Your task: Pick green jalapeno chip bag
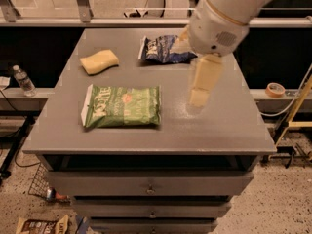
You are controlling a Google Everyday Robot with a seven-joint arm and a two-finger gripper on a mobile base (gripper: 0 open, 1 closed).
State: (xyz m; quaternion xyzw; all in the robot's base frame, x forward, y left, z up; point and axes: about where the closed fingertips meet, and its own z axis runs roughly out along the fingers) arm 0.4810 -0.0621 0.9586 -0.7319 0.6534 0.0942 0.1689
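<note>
Gripper [197, 97] right of green jalapeno chip bag [122, 106]; blue bag [163, 50] behind

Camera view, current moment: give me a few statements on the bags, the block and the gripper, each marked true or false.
1. The green jalapeno chip bag lies flat on the table. True.
2. The gripper holds the green jalapeno chip bag. False: it hangs over bare tabletop to the bag's picture-right, apart from it.
3. The dark blue chip bag lies farther back than the green one. True.
4. The yellow block rests on the green bag. False: it lies apart, toward the far left corner.
</note>
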